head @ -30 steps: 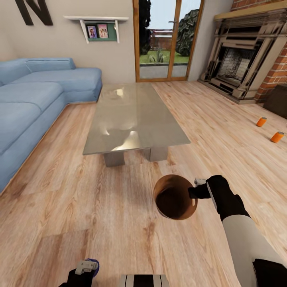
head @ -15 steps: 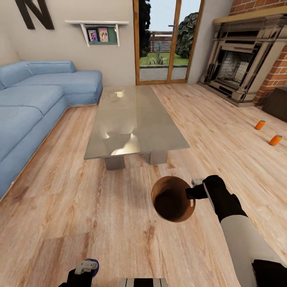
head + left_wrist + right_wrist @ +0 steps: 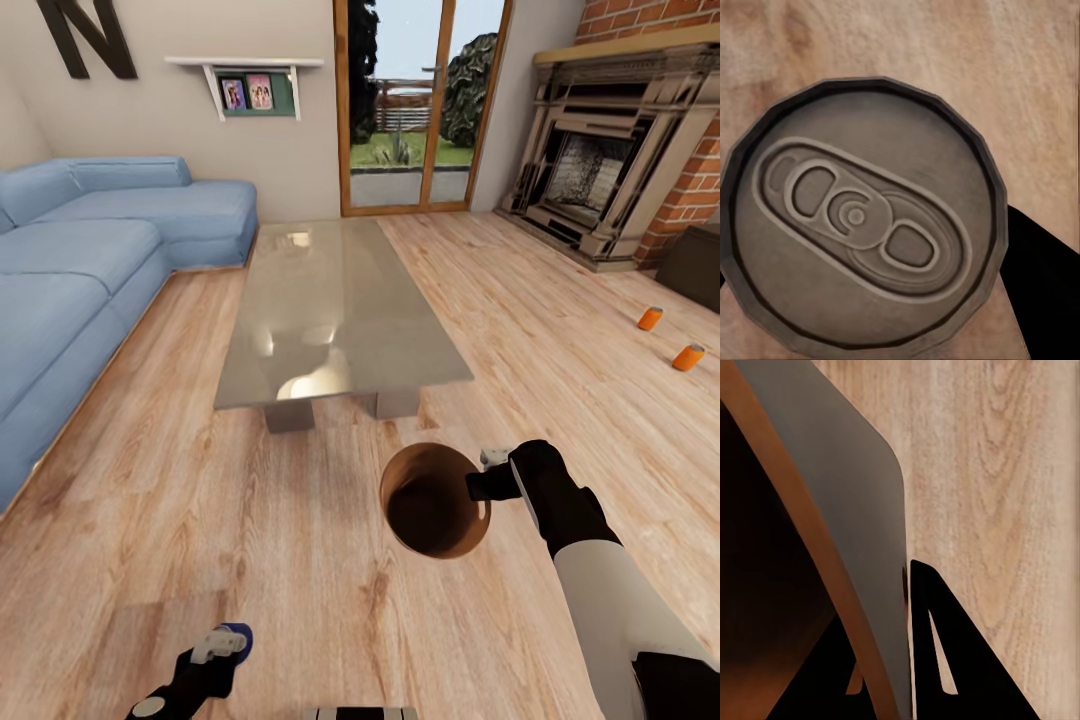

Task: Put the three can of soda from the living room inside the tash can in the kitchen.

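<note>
The tash can (image 3: 432, 500), coppery-brown inside, hangs tilted above the plank floor, and my right gripper (image 3: 487, 482) is shut on its rim. In the right wrist view the bin's pale grey wall (image 3: 847, 495) runs between the dark fingers (image 3: 960, 675). Low in the head view, my left gripper (image 3: 222, 645) is shut on the dark blue can of soda (image 3: 238, 633). Its grey metal top (image 3: 862, 217) faces the left wrist camera. Two orange cans (image 3: 650, 318) (image 3: 688, 357) lie on the floor at the far right.
The grey low table (image 3: 335, 300) stands just beyond the bin. A blue corner sofa (image 3: 90, 260) runs along the left. The brick fireplace (image 3: 610, 170) and a dark box (image 3: 695, 265) are at the right, with a glass door (image 3: 420, 100) behind.
The head view has shifted slightly, so the table and orange cans sit lower in the picture. My left gripper has risen a little with the blue can. The bin stays in the right gripper.
</note>
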